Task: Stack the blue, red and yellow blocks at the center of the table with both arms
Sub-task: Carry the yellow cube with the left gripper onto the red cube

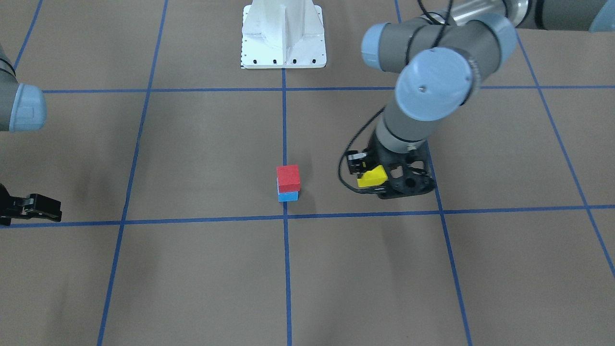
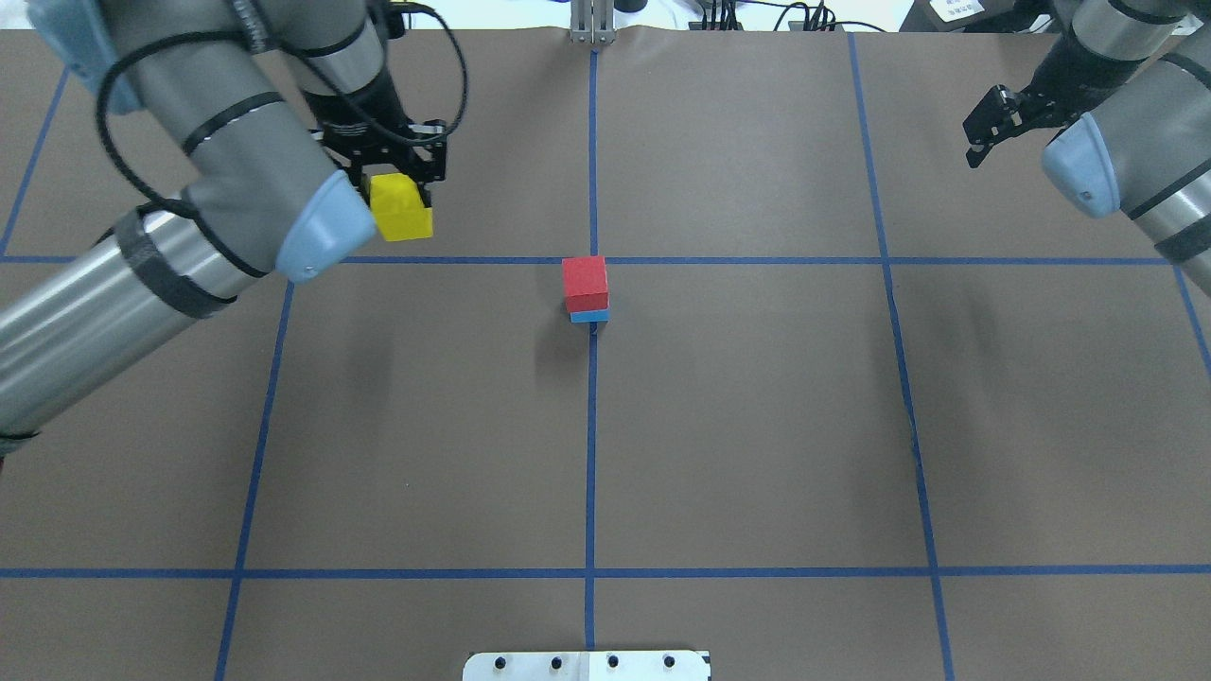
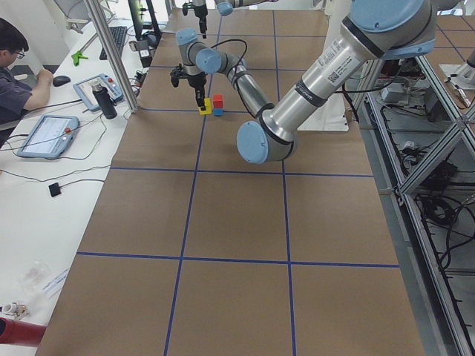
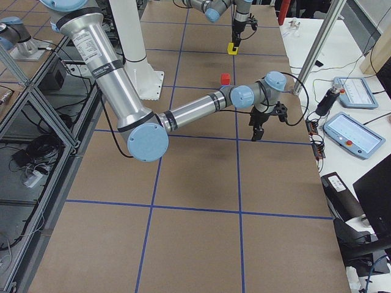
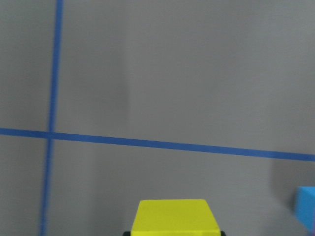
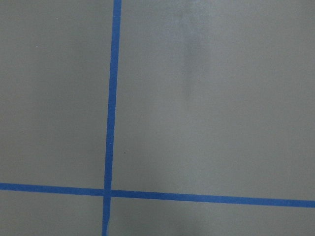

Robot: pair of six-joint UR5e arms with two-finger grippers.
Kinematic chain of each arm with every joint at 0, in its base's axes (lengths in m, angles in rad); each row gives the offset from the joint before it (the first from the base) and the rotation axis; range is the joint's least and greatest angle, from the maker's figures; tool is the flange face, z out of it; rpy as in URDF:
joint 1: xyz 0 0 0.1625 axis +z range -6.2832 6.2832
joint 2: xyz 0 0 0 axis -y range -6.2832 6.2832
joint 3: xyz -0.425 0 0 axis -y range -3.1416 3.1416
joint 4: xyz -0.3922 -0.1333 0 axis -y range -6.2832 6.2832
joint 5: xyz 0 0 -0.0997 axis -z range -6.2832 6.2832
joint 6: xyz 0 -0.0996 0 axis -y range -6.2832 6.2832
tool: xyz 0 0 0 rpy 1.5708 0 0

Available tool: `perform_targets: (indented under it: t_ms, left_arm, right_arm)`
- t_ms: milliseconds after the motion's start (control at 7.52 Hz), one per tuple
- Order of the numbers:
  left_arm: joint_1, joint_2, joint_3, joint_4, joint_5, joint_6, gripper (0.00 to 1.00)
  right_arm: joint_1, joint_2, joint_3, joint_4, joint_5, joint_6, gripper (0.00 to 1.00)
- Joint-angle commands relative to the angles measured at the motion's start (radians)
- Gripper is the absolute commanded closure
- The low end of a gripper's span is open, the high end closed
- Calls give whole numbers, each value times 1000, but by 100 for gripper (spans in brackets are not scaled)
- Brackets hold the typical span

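A red block (image 2: 585,281) sits on a blue block (image 2: 589,316) at the table's center, also seen in the front view (image 1: 288,178). My left gripper (image 2: 402,194) is shut on a yellow block (image 2: 401,214) and holds it above the table, to the stack's left and a little farther from me. The yellow block also shows in the front view (image 1: 372,177) and in the left wrist view (image 5: 172,217), where the blue block's edge (image 5: 306,207) is at the right. My right gripper (image 2: 974,151) is open and empty at the far right.
Blue tape lines (image 2: 592,426) divide the brown table into squares. The robot's white base plate (image 1: 283,36) is at the near edge. The right wrist view shows only bare table with a tape crossing (image 6: 106,191).
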Motion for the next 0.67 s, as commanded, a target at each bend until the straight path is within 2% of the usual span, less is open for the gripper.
perform_targets:
  t_ms: [0, 266, 532]
  left_arm:
    - [85, -201, 156, -7, 8, -103, 100]
    - [155, -200, 173, -25, 98, -105, 100]
    - [165, -185, 199, -59, 100, -103, 100]
  right_arm:
    - [3, -12, -1, 0, -1, 1, 1]
    - [3, -42, -4, 70, 1, 9, 1]
    - [3, -44, -4, 78, 2, 15, 1]
